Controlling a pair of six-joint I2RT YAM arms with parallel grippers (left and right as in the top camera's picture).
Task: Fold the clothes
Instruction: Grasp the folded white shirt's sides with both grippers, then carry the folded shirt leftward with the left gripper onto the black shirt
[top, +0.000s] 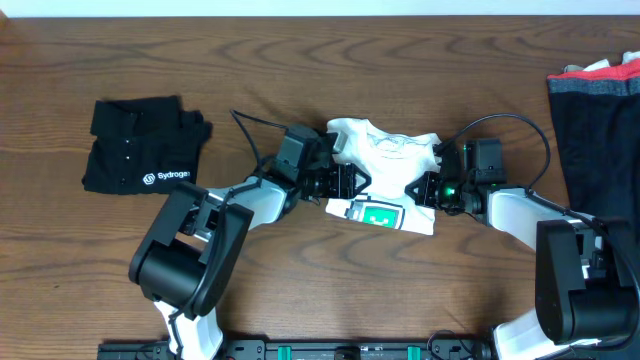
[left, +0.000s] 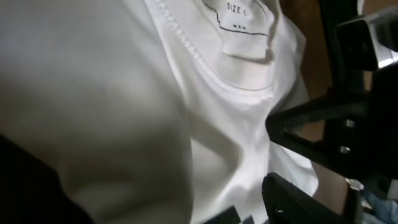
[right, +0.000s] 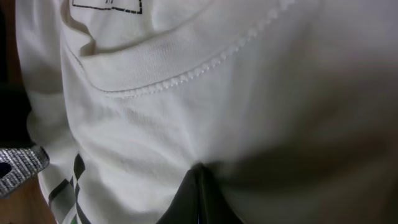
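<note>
- Centre of the overhead view: a crumpled white fabric T-shirt (top: 385, 150) lies bunched on the brown wood-grain counter (top: 300, 60). A small green-and-white square logo patch (top: 378, 215) faces up at its lower edge.
- Left pincer (top: 348, 183) sits at the T-shirt's left edge with its jaws apart and cloth against them.
- Right pincer (top: 425, 190) sits at the T-shirt's right edge. Its jaws are together, clamped on a fold of the white cloth.
- Upper left of the overhead view: a folded black fabric shirt with white "Sydrogen" lettering (top: 140, 150) lies flat, well apart from the T-shirt and the right arm.
- Right edge of the overhead view: a heap of dark garments with a red-and-white piece on top (top: 595, 130) runs out of the frame.
- Only the overhead view clearly shows the two other garment piles, the counter and both arms reaching in from the lower corners.
- Left wrist view, filled with white cloth, shows what the overhead does not:
  - the ribbed stitched neckline (left: 205, 62);
  - a white sewn-in size label with dark print (left: 245, 28) at the top of the frame;
  - black machine parts (left: 336, 118) standing at the right of the frame; I cannot tell which arm they belong to.
- Right wrist view is also nearly all white cloth:
  - the neckline seam crosses the upper half;
  - a strip of dark and green print (right: 71, 186) shows at the lower left;
  - the closed dark tips come together as one wedge at the bottom centre, with creases of cloth running into them.
</note>
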